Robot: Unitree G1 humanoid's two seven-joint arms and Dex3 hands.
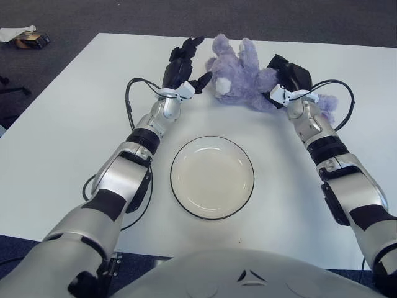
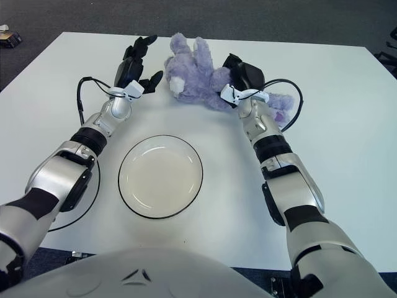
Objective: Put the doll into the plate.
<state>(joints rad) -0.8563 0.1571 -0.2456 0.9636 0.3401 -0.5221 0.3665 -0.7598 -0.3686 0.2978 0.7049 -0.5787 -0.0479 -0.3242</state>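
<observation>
A purple plush doll lies at the far middle of the white table, its head pointing left. My right hand is shut on the doll's body from the right, and part of the doll shows behind that wrist. Just left of the doll's head, my left hand has its fingers spread and holds nothing, standing a little apart from the plush. A white plate with a dark rim sits bare in the middle of the table, nearer to me than the doll.
Black cables loop beside both forearms, one on the table by my left arm. Small items lie on the dark floor beyond the table's far left corner. The far table edge runs just behind the doll.
</observation>
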